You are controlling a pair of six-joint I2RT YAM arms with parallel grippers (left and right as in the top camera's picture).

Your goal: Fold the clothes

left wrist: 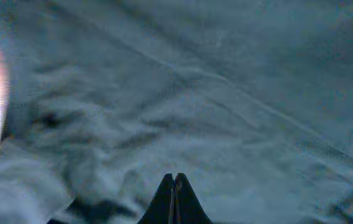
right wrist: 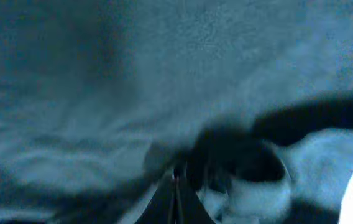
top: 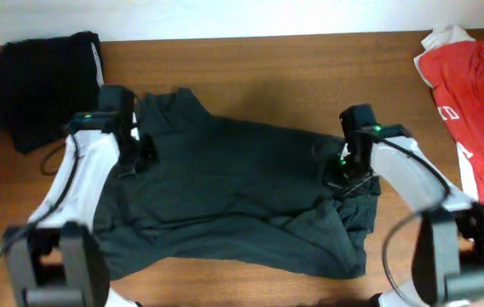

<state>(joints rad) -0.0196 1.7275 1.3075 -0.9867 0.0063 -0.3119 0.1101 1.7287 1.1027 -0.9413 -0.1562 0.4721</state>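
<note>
Dark T-shirt [top: 242, 196] lies spread but rumpled mid counter [top: 267, 77], btwn the two arms. No print shows, and its near-R corner is bunched in folds. Black folded garment [top: 42, 85] sits far L, just clear of the shirt. Red garment [top: 472, 102] hangs at the R edge, well apart.

L claw [top: 137, 152] is in the air above the shirt's L side. In the wrist view its tips [left wrist: 174, 186] meet flat, closed. Can't tell if any cloth is caught btwn them.

R claw [top: 344, 175] is down on the R side, also closed. Cloth puckers right at its tips [right wrist: 175, 185], so prob. a pinch of the shirt.

Risks from here:
- L grip may be empty or only skin-deep. On a lift that side stays on the counter and the shirt twists instead of folding.
- R pinch sits in a bunched patch, so it may hold 2+ layers. The fold then drags the crumple along and the edge comes out uneven.
- If the arms rise at diff. rates or heights, the cloth skews and the fold line runs diagonal.
- Thin knit slips. A fast pull could strip it out of either claw mid-air.
- A wide L swing could brush the black pile and nudge it.
- Wrinkles across the middle get trapped under the fold if not tensioned first.
</note>
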